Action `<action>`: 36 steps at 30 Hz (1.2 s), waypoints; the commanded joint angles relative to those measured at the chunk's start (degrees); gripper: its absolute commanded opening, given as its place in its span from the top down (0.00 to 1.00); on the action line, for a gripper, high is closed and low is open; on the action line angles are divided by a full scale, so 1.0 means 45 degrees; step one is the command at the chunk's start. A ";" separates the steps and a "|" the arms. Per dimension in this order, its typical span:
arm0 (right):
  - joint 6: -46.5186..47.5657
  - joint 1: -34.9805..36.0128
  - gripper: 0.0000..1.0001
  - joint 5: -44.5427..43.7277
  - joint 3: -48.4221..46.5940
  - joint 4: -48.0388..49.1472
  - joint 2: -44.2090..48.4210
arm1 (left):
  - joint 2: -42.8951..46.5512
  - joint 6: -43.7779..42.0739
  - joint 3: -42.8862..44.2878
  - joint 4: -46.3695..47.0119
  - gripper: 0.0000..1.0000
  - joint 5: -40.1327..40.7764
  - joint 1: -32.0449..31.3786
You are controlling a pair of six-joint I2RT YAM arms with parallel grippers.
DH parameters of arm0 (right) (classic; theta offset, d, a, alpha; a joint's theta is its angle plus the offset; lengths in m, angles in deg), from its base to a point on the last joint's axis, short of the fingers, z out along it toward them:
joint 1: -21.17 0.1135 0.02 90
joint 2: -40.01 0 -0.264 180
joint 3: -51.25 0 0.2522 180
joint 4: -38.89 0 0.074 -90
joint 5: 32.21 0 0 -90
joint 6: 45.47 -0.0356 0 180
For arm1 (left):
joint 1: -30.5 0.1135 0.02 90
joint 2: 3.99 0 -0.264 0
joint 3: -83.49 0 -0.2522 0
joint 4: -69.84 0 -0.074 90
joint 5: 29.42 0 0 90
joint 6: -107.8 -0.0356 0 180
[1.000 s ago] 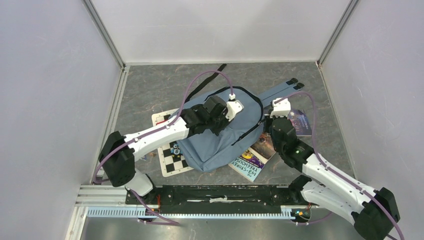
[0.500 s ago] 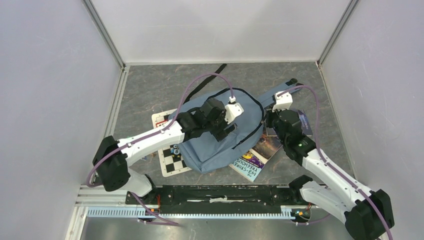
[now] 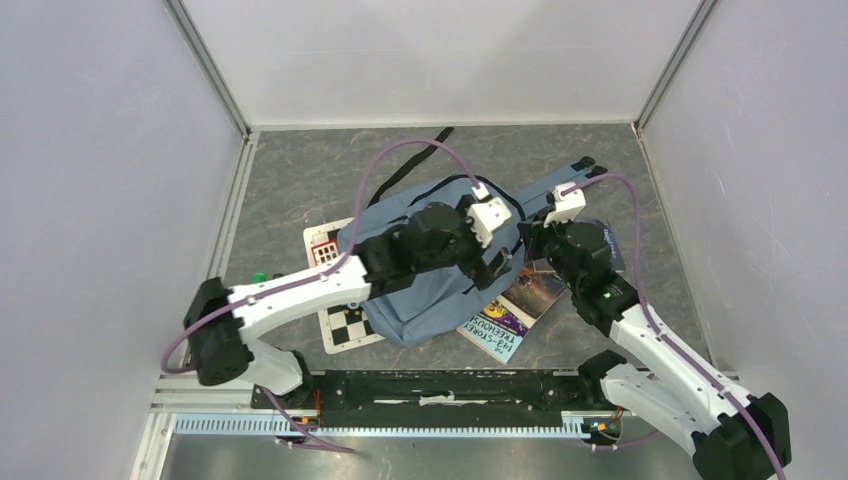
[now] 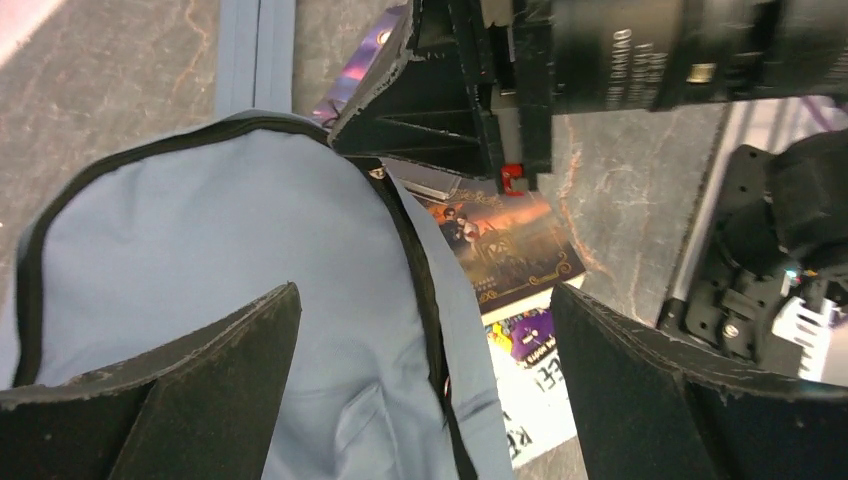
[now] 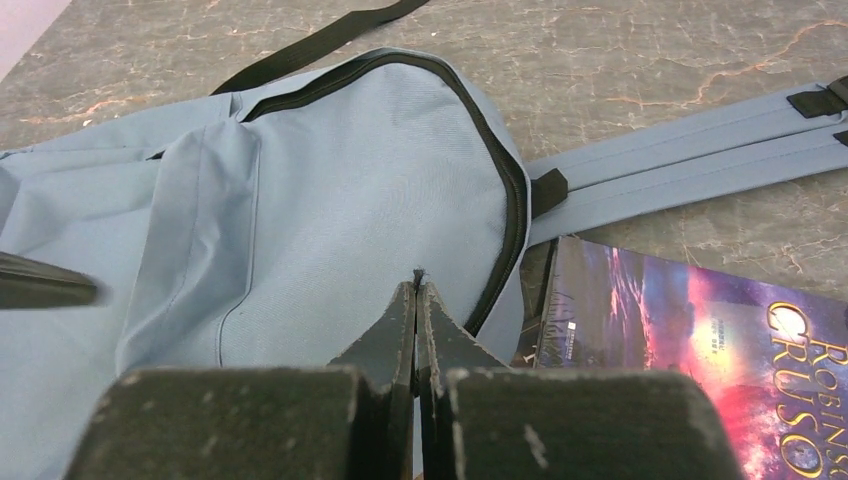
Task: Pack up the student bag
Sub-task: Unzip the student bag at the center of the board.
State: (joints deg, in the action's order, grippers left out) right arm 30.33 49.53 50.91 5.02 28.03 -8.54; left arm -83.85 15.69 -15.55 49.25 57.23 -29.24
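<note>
Since a second ago the left pincer (image 3: 490,262) has swung across the bag (image 3: 425,300) toward the right pincer (image 3: 528,240) and sprung wide open; it holds nothing. Bag fabric and the black zip (image 4: 415,270) lie directly under its gap. The right pincer is pressed shut, its tips at the bag's zipped edge; whether it nips anything I cannot tell. Books (image 4: 500,250) lie just beyond that edge, outside the bag, so packing looks barely begun. To do this step well, I judge the left should drop straight, straddle the zip near the pull (image 4: 378,172), and take only the top layer while the right anchors the edge.
</note>
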 commanded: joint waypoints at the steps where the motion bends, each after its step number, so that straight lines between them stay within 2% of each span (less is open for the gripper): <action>1: -0.0238 -0.0052 1.00 0.0208 -0.0572 0.0337 0.0431 | -0.1683 0.0902 0.0594 0.1418 0.00 0.2045 -0.0556; 7: -0.0414 -0.0052 1.00 -0.0892 -0.0493 0.0138 0.1040 | -0.2960 0.1042 0.0671 0.2814 0.00 0.2323 -0.0954; 12: -0.0308 -0.0052 1.00 -0.1262 -0.0305 0.0110 0.1470 | -0.4266 0.0498 0.1488 0.2983 0.00 0.5203 -0.1422; 15: -0.0188 -0.0052 1.00 -0.1609 -0.0285 -0.0079 0.1586 | -0.4884 0.0106 0.1952 0.3018 0.02 0.5576 -0.1612; 17: -0.0096 -0.0052 1.00 -0.1936 -0.0304 -0.0254 0.1602 | -0.5115 -0.0098 0.2040 0.3131 0.18 0.5839 -0.1835; 19: -0.0007 -0.0052 1.00 -0.2261 -0.0304 -0.0419 0.1629 | -0.5198 -0.0276 0.2022 0.3243 0.45 0.6350 -0.2076; 21: 0.0104 -0.0053 1.00 -0.2525 -0.0286 -0.0524 0.1661 | -0.5132 -0.0452 0.1916 0.3319 0.63 0.6714 -0.2304; 25: 0.0276 -0.0052 1.00 -0.2872 -0.0229 -0.0609 0.1688 | -0.4767 -0.0850 0.1590 0.3393 0.89 0.6917 -0.2701; 28: 0.0398 -0.0052 1.00 -0.3050 -0.0154 -0.0610 0.1662 | -0.4358 -0.1063 0.1188 0.3432 0.98 0.6785 -0.2945; 36: 0.0156 -0.0080 1.00 -0.2654 -0.0222 -0.0605 0.0962 | -0.2653 -0.1871 -0.0358 0.3601 0.98 0.4203 -0.3119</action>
State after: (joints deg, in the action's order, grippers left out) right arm 30.77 49.35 39.66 5.04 22.32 -2.66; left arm -101.82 11.16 -15.03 63.15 83.04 -42.33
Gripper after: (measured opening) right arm 0.003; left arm 0.042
